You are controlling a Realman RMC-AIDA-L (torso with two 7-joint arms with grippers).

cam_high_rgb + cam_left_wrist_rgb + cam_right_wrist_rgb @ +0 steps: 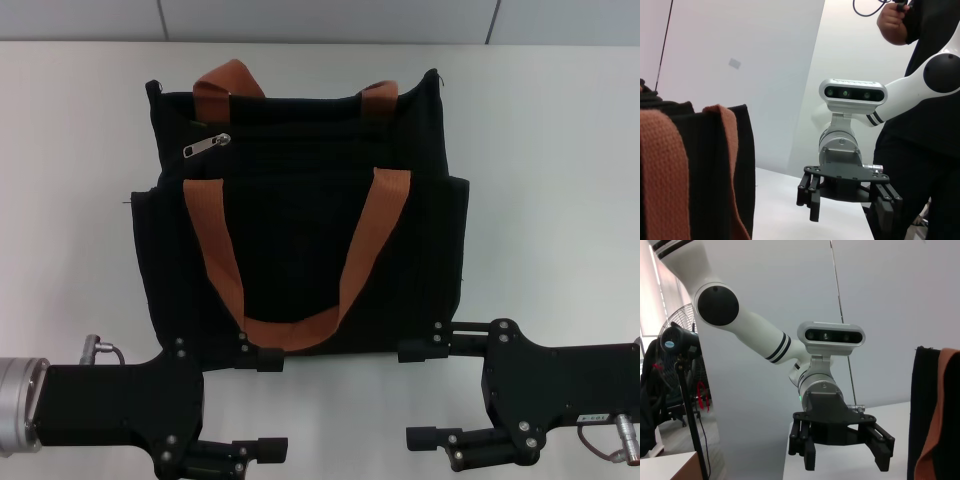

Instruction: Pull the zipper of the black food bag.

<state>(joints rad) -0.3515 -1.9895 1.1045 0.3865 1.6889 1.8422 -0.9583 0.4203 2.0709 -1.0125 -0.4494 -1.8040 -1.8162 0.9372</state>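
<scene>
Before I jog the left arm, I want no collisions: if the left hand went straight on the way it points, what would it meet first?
The left hand points across the table toward the right hand, which faces it, fingers open. Going straight on, it would likely meet that hand first, skirting the boxy black fabric food bag's near edge; depth is unclear.

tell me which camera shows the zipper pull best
The head view. It looks down on the black bag, and the silver zipper pull lies plainly on the bag's upper left. The two wrist views only catch an edge of the bag with an orange strap, plus the other arm's claw, so the zipper pull does not show in either.
</scene>
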